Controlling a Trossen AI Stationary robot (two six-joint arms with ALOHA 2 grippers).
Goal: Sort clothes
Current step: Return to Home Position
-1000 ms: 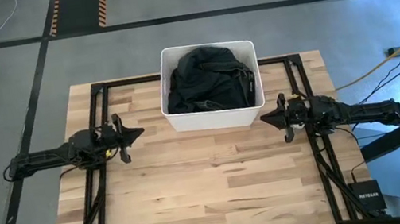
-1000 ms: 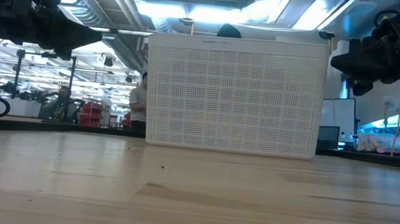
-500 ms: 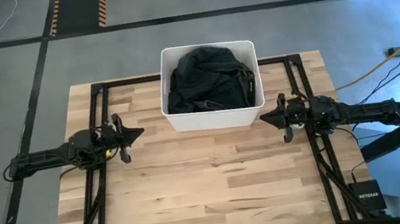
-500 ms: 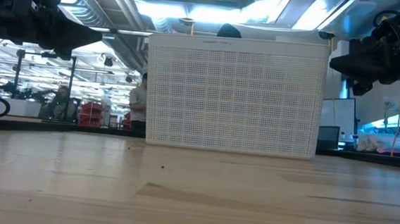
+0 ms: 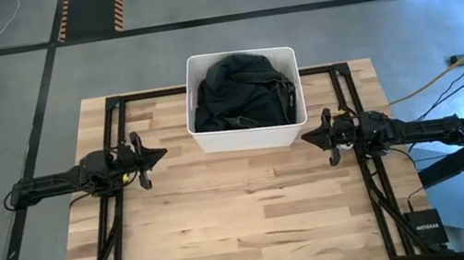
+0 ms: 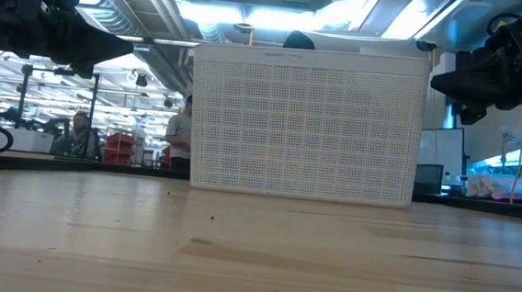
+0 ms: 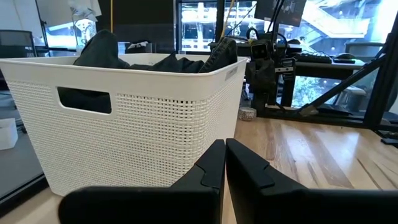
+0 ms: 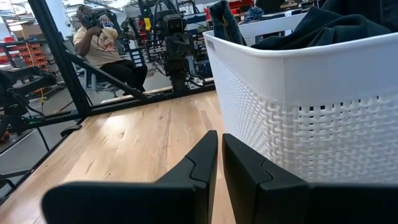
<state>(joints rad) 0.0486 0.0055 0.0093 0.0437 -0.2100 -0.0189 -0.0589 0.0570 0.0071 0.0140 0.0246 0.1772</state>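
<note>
- High view: the left gripper (image 5: 157,153) sits over the left side of the table (image 5: 246,216) and the right gripper (image 5: 308,137) over the right side. Both point inward, well apart from each other. The clothes (image 5: 240,91) lie heaped in the white bin (image 5: 250,135) at the table's far middle. Only dark fabric shows on top, and no garment is visible on the wood.
- Low view: the bin's perforated wall fills the centre, with an arm raised off the table at each upper corner. A small edge of dark fabric shows above the rim.
- Left wrist view: the fingers (image 7: 208,171) are pressed together with nothing between them. The bin stands near, with dark garments rising above its rim.
- Right wrist view: the fingers (image 8: 202,165) are likewise closed and empty. The bin wall is just beside them, and a seated person (image 8: 102,50) is in the room beyond the table.
- Step in hand (judgement): sorting has not begun, and the arms are waiting to start.
- Next move (judgement): a garment has to be grasped from the heap in the bin. Move a gripper to the bin to take it out.
</note>
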